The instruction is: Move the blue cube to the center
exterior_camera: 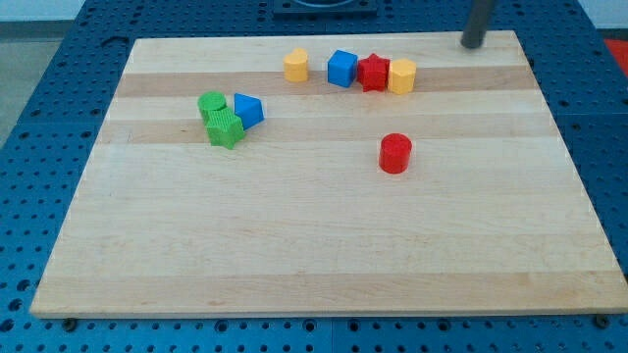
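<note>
One rod, no pincer on this rig, so you have no jaw state to read. My tip (473, 44) sits at the view's top right, on the far edge of the wooden board (314, 255), well apart from every block.

Nearest to it you find a row of three along the view's top. The yellow block (401, 75) is at the right end. The red star-shaped block (373, 72) touches it on its left. The blue cube (341, 68) presses against the star's left side. That cube is your task block: it stands near the board's far edge, a little right of the midline, above the middle of the board.

Just left of the row, with a small gap, stands a yellow heart-shaped block, alone.

Below the row, apart from it, a red cylinder (394, 154) stands upright, right of the board's middle.

Farthest from my tip, at the view's left, you see a tight cluster: a green cylinder (211, 103), a green block (225, 128) of unclear shape in front of it, and a blue wedge-like block (248, 110) on their right, all touching or nearly so.

Around the board lies a blue perforated table top (39, 118).
</note>
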